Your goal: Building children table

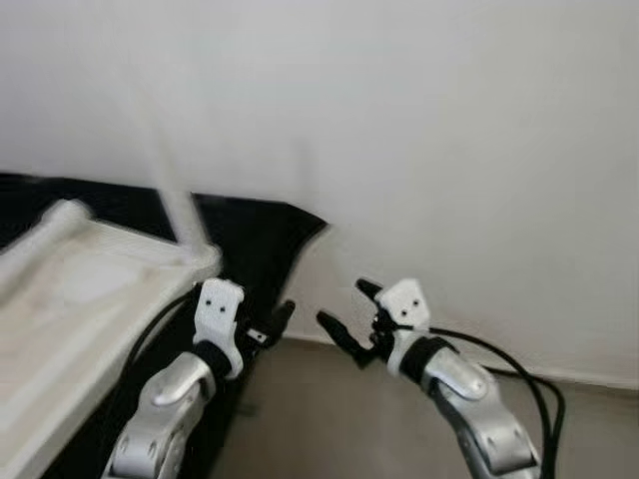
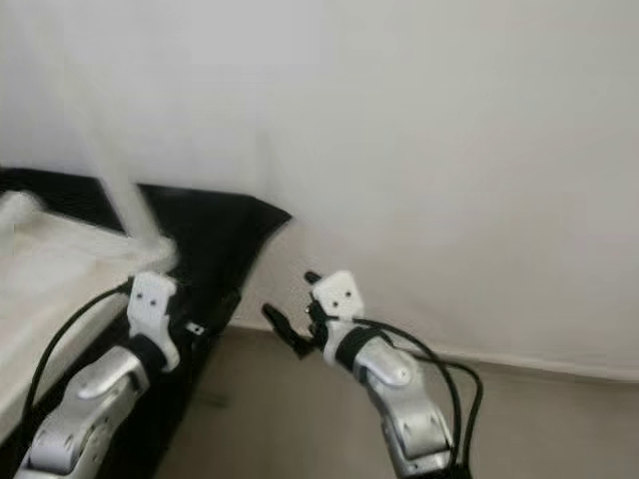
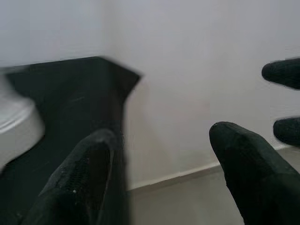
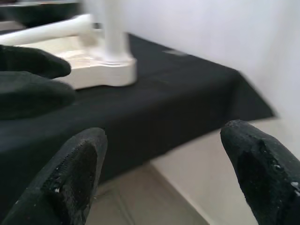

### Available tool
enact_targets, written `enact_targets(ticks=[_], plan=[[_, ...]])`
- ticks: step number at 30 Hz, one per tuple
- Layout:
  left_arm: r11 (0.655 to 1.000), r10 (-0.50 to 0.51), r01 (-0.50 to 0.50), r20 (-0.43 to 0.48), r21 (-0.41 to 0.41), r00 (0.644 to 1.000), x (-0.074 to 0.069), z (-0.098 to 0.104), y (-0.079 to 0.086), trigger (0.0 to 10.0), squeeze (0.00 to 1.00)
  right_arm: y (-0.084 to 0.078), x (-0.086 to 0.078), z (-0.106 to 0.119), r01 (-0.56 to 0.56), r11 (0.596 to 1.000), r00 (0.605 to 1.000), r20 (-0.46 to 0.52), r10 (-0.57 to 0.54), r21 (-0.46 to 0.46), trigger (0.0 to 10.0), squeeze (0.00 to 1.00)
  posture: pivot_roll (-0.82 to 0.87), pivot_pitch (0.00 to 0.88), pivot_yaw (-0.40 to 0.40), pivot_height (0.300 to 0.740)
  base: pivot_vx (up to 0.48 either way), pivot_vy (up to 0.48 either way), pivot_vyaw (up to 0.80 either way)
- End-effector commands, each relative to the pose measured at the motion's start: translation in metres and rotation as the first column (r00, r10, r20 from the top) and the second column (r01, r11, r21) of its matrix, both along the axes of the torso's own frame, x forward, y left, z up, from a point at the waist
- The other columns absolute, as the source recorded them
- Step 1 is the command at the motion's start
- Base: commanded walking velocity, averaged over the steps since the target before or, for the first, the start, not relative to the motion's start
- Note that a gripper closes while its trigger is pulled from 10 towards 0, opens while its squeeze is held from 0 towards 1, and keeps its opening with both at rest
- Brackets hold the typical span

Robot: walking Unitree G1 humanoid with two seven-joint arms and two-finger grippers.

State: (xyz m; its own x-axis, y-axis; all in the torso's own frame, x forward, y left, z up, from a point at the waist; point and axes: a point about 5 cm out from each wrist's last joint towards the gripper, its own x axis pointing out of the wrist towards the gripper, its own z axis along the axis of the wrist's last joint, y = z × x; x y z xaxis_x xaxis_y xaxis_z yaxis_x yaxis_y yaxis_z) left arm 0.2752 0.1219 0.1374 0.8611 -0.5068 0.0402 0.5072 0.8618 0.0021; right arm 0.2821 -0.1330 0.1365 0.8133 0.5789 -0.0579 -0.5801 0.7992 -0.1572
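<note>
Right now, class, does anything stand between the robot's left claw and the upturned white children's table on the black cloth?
Nothing visible does. The left claw, open, hovers beside the near corner of the upturned white children's table, which lies on the black cloth. The right claw, also open, hangs off to the side.

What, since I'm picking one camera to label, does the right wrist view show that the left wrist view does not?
Right wrist view: the white table leg standing upright on the frame corner, plus a rail.
Left wrist view: the baseboard under the wall, and just a rounded white edge of the table.
Both: the black cloth, the white wall, each view's own open hand, left hand and right hand, and the other hand's fingertips.
</note>
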Motion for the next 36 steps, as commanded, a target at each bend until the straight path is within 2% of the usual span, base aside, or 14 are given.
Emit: enact_targets(ticks=[1,6,8,10,11,13,14,20,30,36], plan=[[1.0,-0.005,0.005,0.003,0.026,1.0,-0.002,-0.002,-0.001,10.0,0.0,0.002,-0.001,-0.002,-0.012,1.0,1.0,-0.007,0.012,0.016,10.0,0.0,-0.04,0.121,0.051,0.74,0.0,0.0,0.8],[0.997,0.0,-0.002,0.033,0.08,0.999,-0.003,-0.001,-0.003,10.0,0.0,0.002,-0.001,-0.003,-0.015,1.0,1.0,-0.008,0.015,0.026,10.0,0.0,-0.04,0.119,0.049,0.74,0.0,0.0,0.8],[0.997,0.006,-0.009,0.04,0.077,0.999,-0.003,-0.001,-0.003,10.0,0.0,0.001,0.0,-0.003,-0.011,0.999,1.0,-0.006,0.012,0.03,10.0,0.0,-0.04,0.118,0.05,0.74,0.0,0.0,0.8],[0.996,0.085,-0.086,0.031,0.015,0.996,-0.002,-0.001,0.002,10.0,0.0,0.0,0.001,-0.002,0.008,0.999,1.0,-0.003,-0.008,0.045,10.0,0.0,-0.04,0.116,0.051,0.74,0.0,0.0,0.8],[0.996,0.085,-0.086,0.031,0.015,0.996,-0.002,-0.001,0.002,10.0,0.0,0.0,0.001,-0.002,0.008,0.999,1.0,-0.003,-0.008,0.045,10.0,0.0,-0.04,0.116,0.051,0.74,0.0,0.0,0.8],[0.978,0.204,-0.202,0.029,-0.05,0.979,-0.006,-0.001,0.014,10.0,0.0,-0.003,0.002,-0.002,0.054,0.996,0.999,0.005,-0.054,0.072,10.0,0.0,-0.02,0.111,0.054,0.74,0.0,0.0,0.8],[0.971,0.231,-0.229,0.027,-0.067,0.973,-0.008,-0.001,0.017,10.0,0.0,-0.004,0.002,-0.002,0.072,0.994,0.997,0.007,-0.073,0.082,10.0,0.0,-0.02,0.111,0.054,0.74,0.0,0.0,0.8],[0.967,0.254,-0.251,0.067,-0.052,0.965,-0.017,-0.003,0.02,10.0,0.0,-0.009,0.002,-0.001,0.115,0.986,0.993,0.016,-0.118,0.125,10.0,0.0,-0.01,0.102,0.044,0.74,0.0,0.0,0.8],[0.969,0.247,-0.244,0.086,-0.042,0.965,-0.015,-0.003,0.018,10.0,0.0,-0.007,0.002,-0.001,0.077,0.987,0.997,0.021,-0.08,0.142,10.0,0.0,0.0,0.094,0.04,0.74,0.0,0.0,0.8],[0.978,0.207,-0.206,0.09,-0.018,0.974,-0.013,-0.002,0.012,10.0,0.0,-0.006,0.001,-0.001,0.056,0.985,0.998,0.024,-0.061,0.162,10.0,0.0,0.0,0.088,0.029,0.74,0.0,-0.075,0.62]])
